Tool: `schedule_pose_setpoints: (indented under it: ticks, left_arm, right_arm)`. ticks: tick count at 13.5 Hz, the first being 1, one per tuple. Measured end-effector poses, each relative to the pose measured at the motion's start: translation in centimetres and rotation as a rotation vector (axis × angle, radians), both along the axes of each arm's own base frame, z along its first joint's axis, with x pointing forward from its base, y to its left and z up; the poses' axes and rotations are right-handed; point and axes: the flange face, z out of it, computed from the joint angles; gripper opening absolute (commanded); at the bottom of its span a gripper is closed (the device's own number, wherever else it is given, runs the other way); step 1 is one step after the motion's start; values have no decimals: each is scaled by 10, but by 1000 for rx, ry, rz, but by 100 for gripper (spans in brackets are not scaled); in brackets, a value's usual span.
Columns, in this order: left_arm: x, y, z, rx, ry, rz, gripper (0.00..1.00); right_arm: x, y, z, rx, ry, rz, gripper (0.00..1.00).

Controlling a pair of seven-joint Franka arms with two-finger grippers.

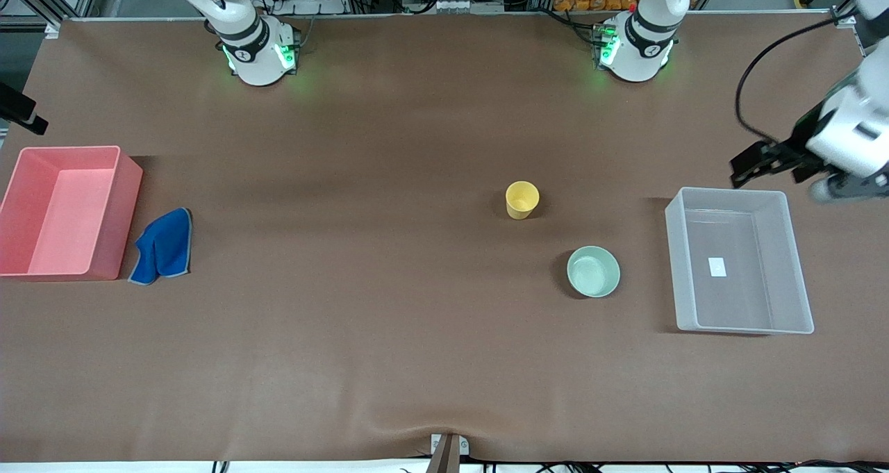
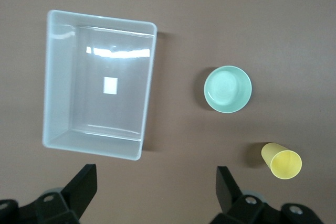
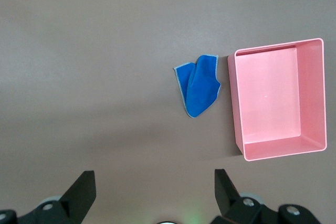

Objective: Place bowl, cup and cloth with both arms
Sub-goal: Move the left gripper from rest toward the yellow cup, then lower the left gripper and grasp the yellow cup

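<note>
The pale mint green bowl point(image 1: 593, 271) stands on the brown table; the yellow cup point(image 1: 521, 199) stands upright a little farther from the front camera. Both show in the left wrist view, the bowl point(image 2: 228, 88) and the cup point(image 2: 282, 161). The blue cloth point(image 1: 163, 246) lies crumpled beside the pink bin and shows in the right wrist view point(image 3: 198, 85). My left gripper point(image 2: 156, 174) is open and empty, high over the table by the clear bin, and shows in the front view point(image 1: 750, 164). My right gripper point(image 3: 153, 179) is open and empty, high over bare table.
A clear plastic bin point(image 1: 740, 261) stands at the left arm's end of the table, beside the bowl. A pink bin point(image 1: 62, 212) stands at the right arm's end. The two arm bases point(image 1: 258, 55) point(image 1: 633, 49) stand along the table's edge farthest from the front camera.
</note>
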Motion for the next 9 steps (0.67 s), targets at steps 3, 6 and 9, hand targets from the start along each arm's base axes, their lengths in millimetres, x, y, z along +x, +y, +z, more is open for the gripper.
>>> schedule_pose_setpoints:
  ticks: [3, 6, 9]
  left_arm:
    - [-1, -47, -39, -3, 20, -77, 100]
    - [-19, -95, -88, -5, 45, -161, 100]
    - [-45, -140, -144, -18, 49, -192, 100]
  right_arm:
    - [0, 0, 0, 0, 0, 0, 100]
    - [0, 0, 0, 0, 0, -1, 100]
    - [0, -1, 0, -1, 0, -1, 100]
